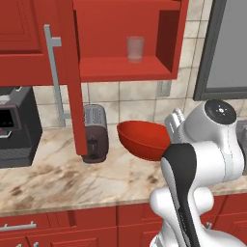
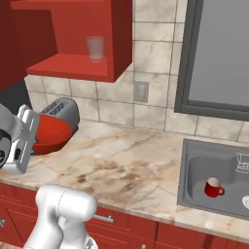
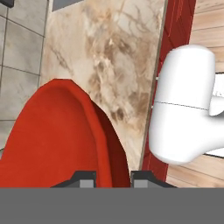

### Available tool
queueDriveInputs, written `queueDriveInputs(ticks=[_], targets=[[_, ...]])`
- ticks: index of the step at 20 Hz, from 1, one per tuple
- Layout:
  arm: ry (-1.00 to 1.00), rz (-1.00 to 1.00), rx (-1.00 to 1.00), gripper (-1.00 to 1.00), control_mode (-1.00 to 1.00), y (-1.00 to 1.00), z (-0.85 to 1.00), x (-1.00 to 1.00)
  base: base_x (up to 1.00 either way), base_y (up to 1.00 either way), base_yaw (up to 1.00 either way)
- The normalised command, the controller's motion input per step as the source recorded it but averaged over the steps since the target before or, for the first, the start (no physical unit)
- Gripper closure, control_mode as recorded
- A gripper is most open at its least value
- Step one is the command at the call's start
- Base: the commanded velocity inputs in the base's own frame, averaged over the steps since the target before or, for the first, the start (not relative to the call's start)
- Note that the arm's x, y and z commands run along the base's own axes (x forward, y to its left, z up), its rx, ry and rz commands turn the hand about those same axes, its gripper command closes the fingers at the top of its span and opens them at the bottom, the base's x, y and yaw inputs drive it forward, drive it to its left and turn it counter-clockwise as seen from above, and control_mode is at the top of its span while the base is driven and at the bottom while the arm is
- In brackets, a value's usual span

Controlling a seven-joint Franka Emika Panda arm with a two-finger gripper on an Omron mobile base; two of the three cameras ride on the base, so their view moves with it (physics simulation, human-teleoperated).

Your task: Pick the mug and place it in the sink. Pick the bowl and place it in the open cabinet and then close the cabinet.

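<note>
A wide, shallow, glossy red round bowl (image 1: 143, 139) was tilted slightly and held up above the counter, its open face turned upward in the left base view. In the hand view its thick rim (image 3: 101, 144) ran down between the two dark fingertips, and the gripper (image 3: 113, 178) was clamped on that rim.

The counter was a beige marble slab with brown veining (image 2: 131, 165), backed by pale square wall tiles (image 2: 151, 58). A silver and dark toaster (image 1: 94, 132) stood on it near the wall, just left of the bowl. Above hung a red wall cabinet (image 1: 128, 67) with its panelled door (image 1: 75, 77) swung open and a long silver bar handle (image 1: 54, 72) on it; a clear drinking glass (image 1: 135, 49) stood on its red shelf. To the right, a large grey metal sink (image 2: 194, 180) was set into the counter, and a small glossy red mug with a side handle (image 2: 213, 187) sat upright in its basin.

The bowl hung below the cabinet shelf, directly ahead of the gripper and touching its fingers, well apart from the sink.
</note>
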Motion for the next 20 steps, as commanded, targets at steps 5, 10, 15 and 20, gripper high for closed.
queueDriveInputs(ticks=[5,10,15,20], targets=[[0.0,0.0,0.0,1.0,1.0,0.0,0.0,0.0,0.05,-0.02,0.11],[0.0,0.0,0.0,1.0,1.0,0.0,0.0,0.0,0.0,-0.06,0.1],[0.0,0.0,0.0,1.0,1.0,0.0,0.0,0.0,0.0,-0.03,0.1],[-0.13,0.05,0.01,1.0,-1.0,-0.01,0.34,-0.05,0.0,0.0,0.0]])
